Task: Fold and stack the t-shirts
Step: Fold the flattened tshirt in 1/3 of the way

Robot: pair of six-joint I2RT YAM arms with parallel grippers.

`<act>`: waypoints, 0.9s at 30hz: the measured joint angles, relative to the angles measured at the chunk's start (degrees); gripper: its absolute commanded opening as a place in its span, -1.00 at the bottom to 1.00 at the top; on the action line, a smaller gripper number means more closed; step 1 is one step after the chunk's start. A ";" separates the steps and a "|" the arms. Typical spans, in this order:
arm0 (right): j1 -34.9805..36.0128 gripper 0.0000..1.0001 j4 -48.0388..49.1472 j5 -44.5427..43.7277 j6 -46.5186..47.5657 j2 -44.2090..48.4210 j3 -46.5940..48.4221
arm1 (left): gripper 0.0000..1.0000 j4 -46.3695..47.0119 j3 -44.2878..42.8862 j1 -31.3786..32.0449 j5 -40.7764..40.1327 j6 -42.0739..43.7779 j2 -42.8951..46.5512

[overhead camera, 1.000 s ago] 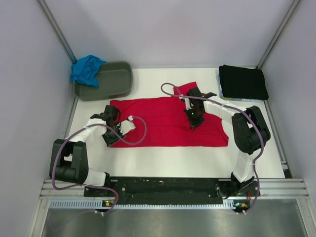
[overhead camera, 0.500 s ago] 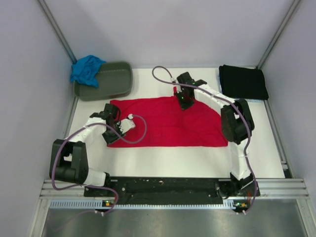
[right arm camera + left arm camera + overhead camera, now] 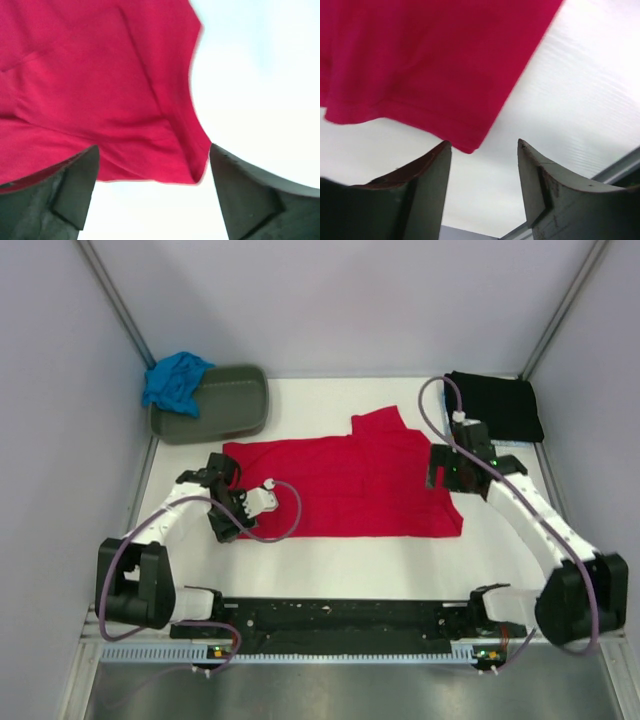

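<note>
The red t-shirt lies spread flat in the middle of the table, with one sleeve sticking out at its far edge. My left gripper is at its near-left corner. In the left wrist view this gripper is open, and the red t-shirt ends in a corner just beyond the fingertips. My right gripper is at the shirt's right edge. It is open too, with a fold of the red t-shirt ahead of the jaws. The black t-shirt lies folded at the far right. The turquoise t-shirt is bunched on the tub.
A grey-green oval tub stands at the far left corner. Grey walls close in the table on three sides. A black rail with the arm bases runs along the near edge. White table shows between the shirt and the rail.
My right gripper carried part of the red shirt to the far edge, let go, and swung right to the shirt's right edge. My left gripper shifted slightly towards the near-left corner.
</note>
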State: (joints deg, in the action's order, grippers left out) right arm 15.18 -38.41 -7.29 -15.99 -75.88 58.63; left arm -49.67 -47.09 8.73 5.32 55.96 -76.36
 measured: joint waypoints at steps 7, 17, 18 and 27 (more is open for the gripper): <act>-3.85 0.92 -1.90 -2.21 -12.74 15.87 -13.77 | 0.21 -0.46 3.21 1.38 2.03 2.56 0.02; -12.13 0.34 -0.52 1.79 -26.93 10.01 -22.62 | -0.15 7.34 8.41 1.46 -2.23 2.91 -0.17; -12.35 0.23 0.09 2.38 -27.39 8.76 -23.02 | -0.23 7.74 8.59 1.46 -2.40 2.97 -0.13; -16.22 -1.00 4.55 6.84 -28.44 8.09 -27.28 | -1.00 10.54 9.22 1.51 -3.91 2.14 0.09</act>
State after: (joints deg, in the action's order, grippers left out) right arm -1.04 -33.87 -0.45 -44.42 -67.79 31.35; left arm -39.13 -37.87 10.24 1.41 58.11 -76.27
